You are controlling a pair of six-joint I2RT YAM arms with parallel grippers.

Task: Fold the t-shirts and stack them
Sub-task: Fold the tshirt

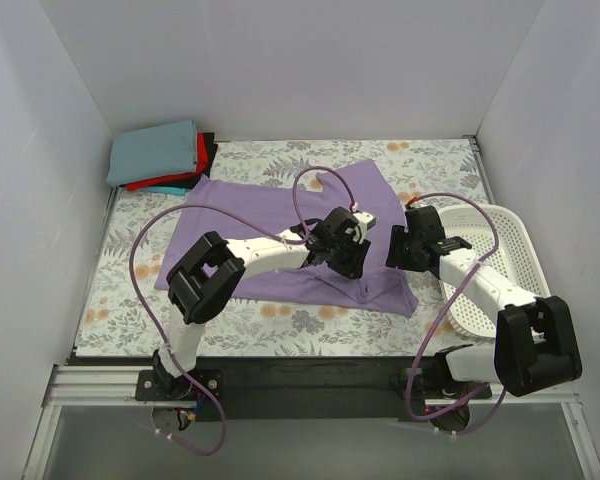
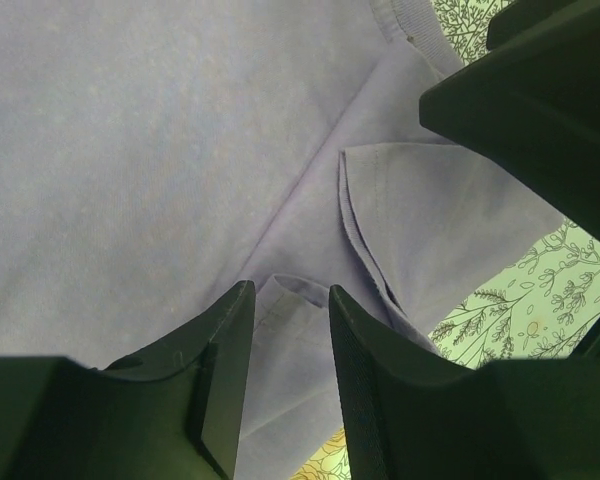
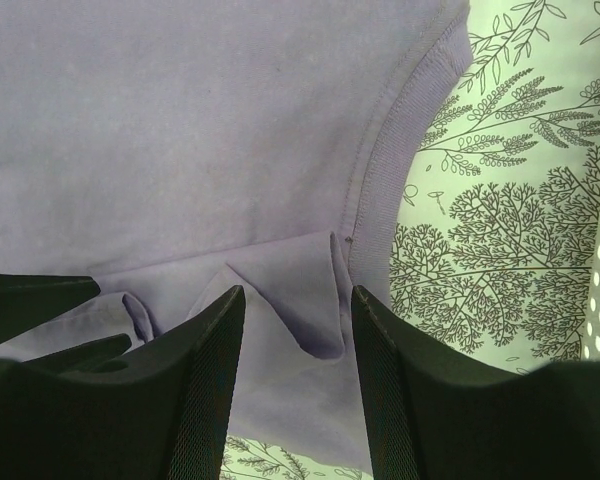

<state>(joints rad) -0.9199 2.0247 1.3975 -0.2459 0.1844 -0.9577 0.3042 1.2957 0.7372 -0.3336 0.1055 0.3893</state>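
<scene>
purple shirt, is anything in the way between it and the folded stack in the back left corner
Nothing visible. Only floral table cover shows between the lavender shirt and the folded stack. The white basket sits off to the right, clear of that path.

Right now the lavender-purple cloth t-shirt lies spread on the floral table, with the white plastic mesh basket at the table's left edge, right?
No. The top external view shows the white plastic mesh basket at the right edge of the floral table. The lavender-purple cloth t-shirt does lie spread on it.
</scene>
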